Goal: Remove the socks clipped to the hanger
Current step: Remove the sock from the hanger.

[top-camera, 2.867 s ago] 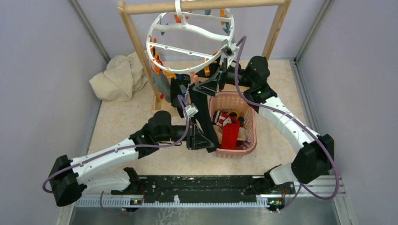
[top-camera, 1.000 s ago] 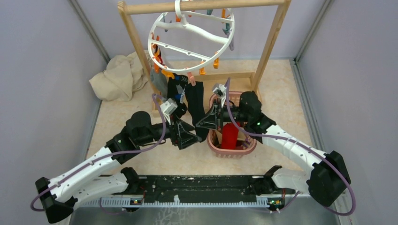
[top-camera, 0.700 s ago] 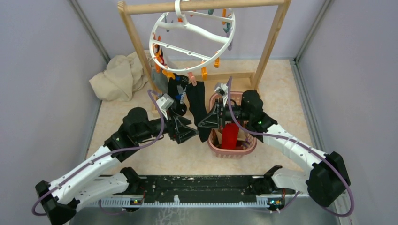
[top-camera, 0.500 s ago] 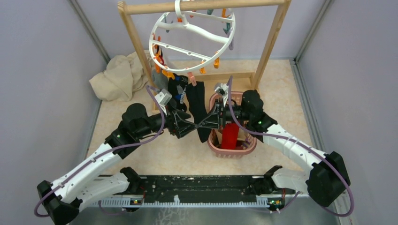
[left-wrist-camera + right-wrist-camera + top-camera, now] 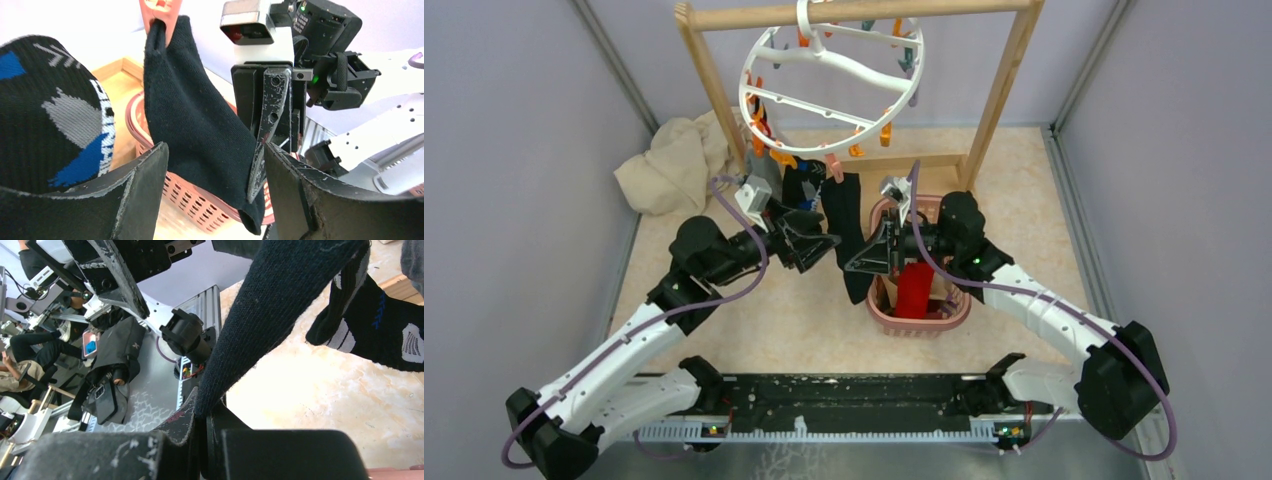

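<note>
Pale lilac walls [image 5: 504, 150] around a speckled beige tabletop [image 5: 774, 322], wooden rack [image 5: 1006, 80] at back.

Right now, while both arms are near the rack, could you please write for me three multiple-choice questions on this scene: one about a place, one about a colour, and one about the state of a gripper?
1. The red sock lies:
A. in the pink basket
B. clipped up high
C. in the left gripper

2. The hanging sock in the right gripper is:
A. yellow
B. black
C. white

3. The left gripper is:
A. shut and empty
B. shut on the hanging sock
C. open

Answers:
1. A: the top view shows it inside the basket walls.
2. B: the right wrist view shows black fabric pinched in its closed jaws.
3. C: the left wrist view shows its jaws wide apart, with the sock between them.
</note>
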Available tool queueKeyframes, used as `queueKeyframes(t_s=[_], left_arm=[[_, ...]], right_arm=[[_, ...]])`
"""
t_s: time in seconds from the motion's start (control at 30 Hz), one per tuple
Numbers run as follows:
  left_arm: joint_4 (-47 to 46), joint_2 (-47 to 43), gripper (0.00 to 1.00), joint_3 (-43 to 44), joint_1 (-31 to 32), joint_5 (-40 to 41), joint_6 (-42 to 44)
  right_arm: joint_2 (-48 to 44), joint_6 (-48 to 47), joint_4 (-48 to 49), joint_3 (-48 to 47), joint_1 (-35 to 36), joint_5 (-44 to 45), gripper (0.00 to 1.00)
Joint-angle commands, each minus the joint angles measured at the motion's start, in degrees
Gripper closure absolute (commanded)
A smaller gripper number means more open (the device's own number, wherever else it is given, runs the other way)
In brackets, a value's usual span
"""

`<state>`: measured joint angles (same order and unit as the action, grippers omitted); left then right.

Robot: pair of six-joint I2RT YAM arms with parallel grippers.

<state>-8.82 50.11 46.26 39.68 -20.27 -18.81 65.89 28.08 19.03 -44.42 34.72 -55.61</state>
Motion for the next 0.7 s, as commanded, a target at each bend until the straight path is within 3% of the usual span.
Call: queueKeyframes(t_s=[0.0, 0.67], left_arm=[[-9.79, -1.54, 0.24, -2.90, -0.46, 2.73, 2.19], [-29.58, 6.31, 0.28, -3.13, -0.39, 3.34, 2.64]], right_arm=[[0.10, 0.85, 4.09, -1.19, -0.20, -1.21, 1.00], [0.38, 0.11, 1.94, -2.51, -0.18, -2.85, 1.00]])
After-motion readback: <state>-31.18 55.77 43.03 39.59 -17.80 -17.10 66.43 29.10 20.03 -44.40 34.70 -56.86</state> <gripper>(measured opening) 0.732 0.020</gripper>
